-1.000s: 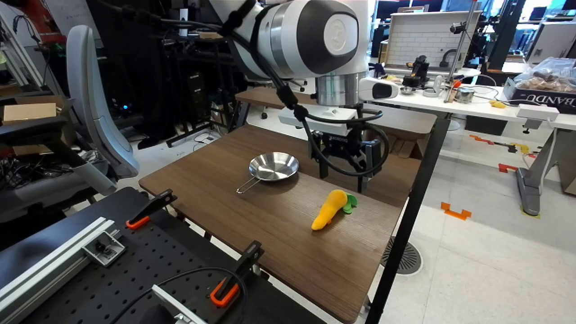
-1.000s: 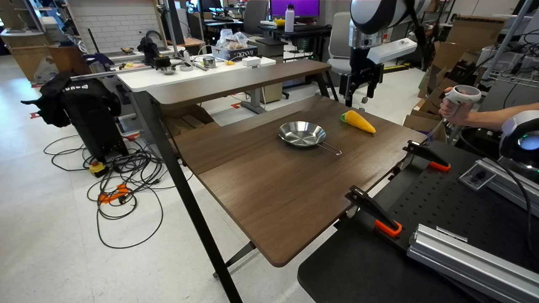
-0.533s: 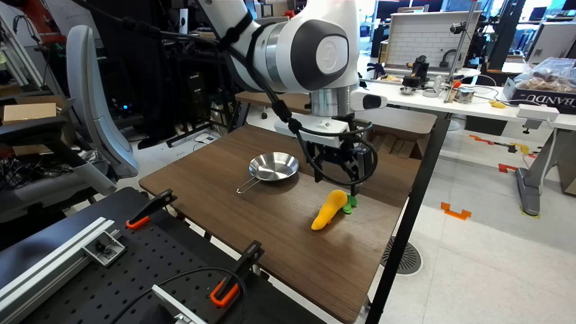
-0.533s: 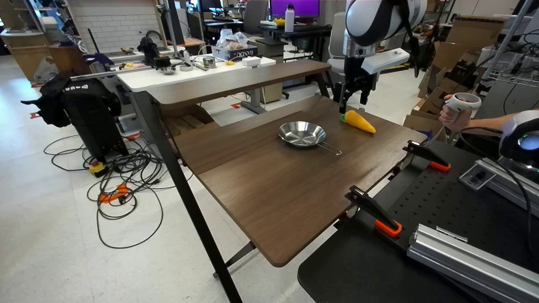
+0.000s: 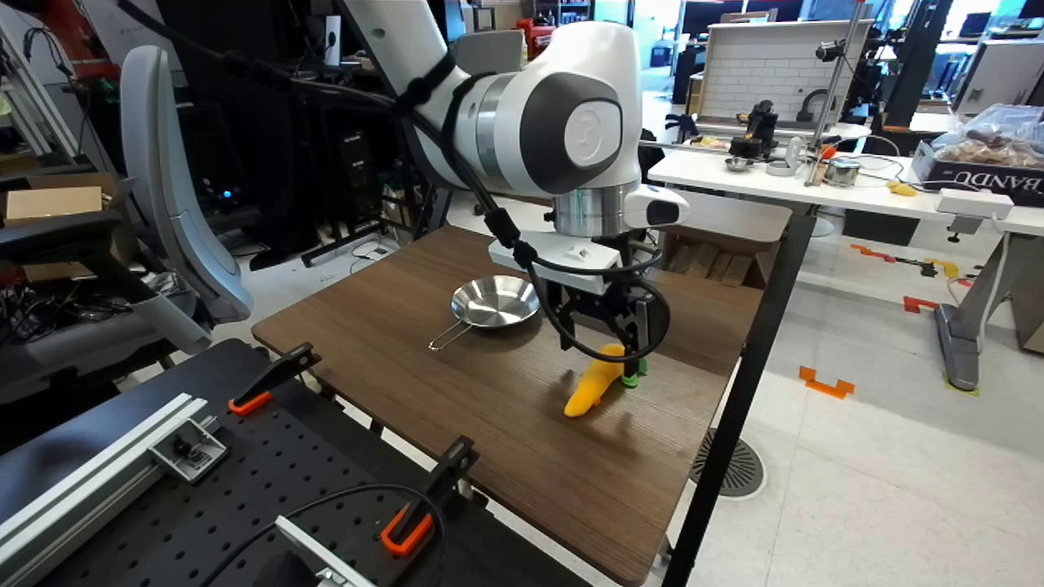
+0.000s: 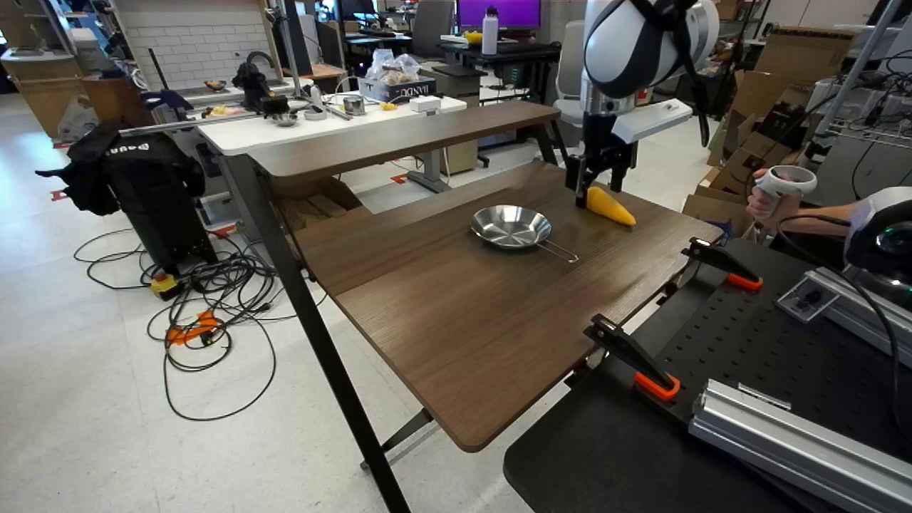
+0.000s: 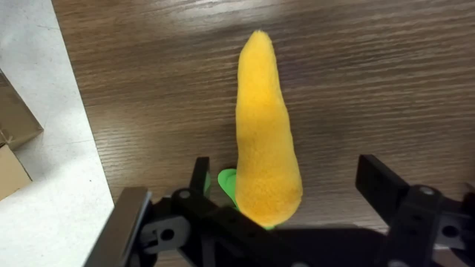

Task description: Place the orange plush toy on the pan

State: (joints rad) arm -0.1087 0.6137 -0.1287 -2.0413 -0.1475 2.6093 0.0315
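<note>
The orange plush toy (image 5: pixel 594 389) lies on the brown table in both exterior views (image 6: pixel 610 209). In the wrist view the orange plush toy (image 7: pixel 264 137) points its narrow end up, its wide end and green leaves at the bottom. My gripper (image 7: pixel 282 168) is open around the wide end. The left finger is close to a green leaf; a wider gap shows on the right. In the exterior views my gripper (image 5: pixel 599 359) is low over the toy, and one finger hides part of the leaves. The silver pan (image 5: pixel 494 303) stands apart from the toy, also visible here (image 6: pixel 511 226), with nothing in it.
The brown table (image 6: pixel 456 320) adjoins a black perforated bench (image 5: pixel 269 489) with orange-black clamps (image 5: pixel 408 526). A raised brown shelf (image 6: pixel 406 135) runs along the table's far side. A cable loops beside my gripper. A person's hand holds a controller (image 6: pixel 784 167).
My gripper has come down and across to the toy's wide end, from above and beside it, with its jaws still apart. The toy and the pan have not moved.
</note>
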